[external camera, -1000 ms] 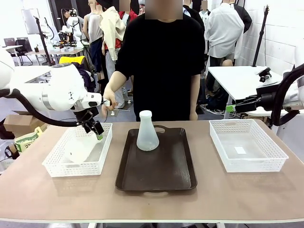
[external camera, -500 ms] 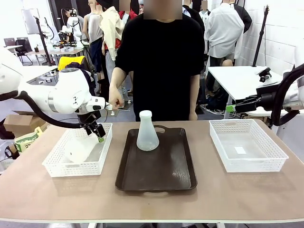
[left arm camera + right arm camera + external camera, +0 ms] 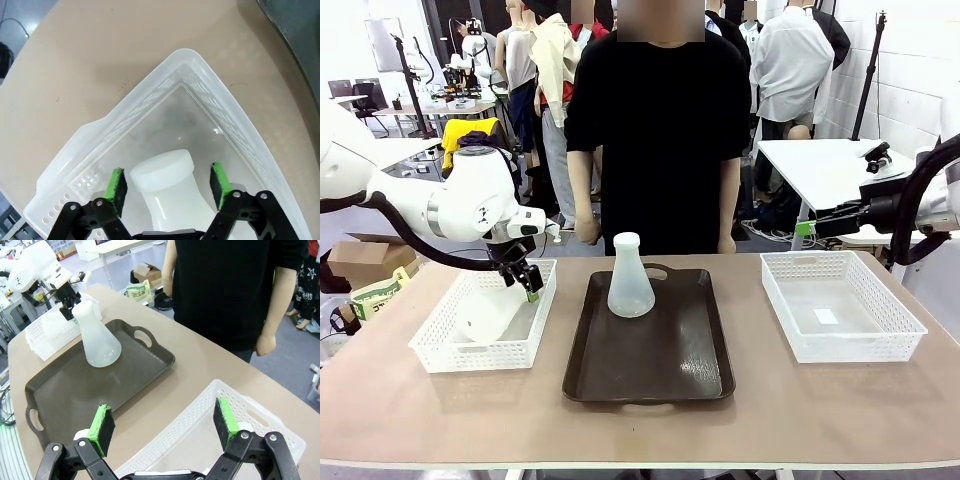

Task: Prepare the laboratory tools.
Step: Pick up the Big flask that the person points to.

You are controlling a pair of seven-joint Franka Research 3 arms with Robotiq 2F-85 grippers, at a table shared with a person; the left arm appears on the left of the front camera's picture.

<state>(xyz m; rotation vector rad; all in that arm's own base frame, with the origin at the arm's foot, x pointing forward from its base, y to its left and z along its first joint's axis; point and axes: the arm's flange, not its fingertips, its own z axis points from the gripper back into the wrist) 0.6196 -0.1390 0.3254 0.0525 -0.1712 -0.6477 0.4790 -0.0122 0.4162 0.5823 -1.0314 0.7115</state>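
Left wrist view, flask (image 3: 167, 192) hemmed by basket (image 3: 226, 120)

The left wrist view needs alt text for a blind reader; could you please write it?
The open left gripper flanks the neck of a frosted flask, pads not touching it, inside a white mesh basket on a tan table.

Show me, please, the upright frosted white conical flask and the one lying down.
Upright frosted white conical flask (image 3: 631, 295): front view, wide body.
Lying frosted white conical flask (image 3: 162, 175): left wrist view, neck rim.
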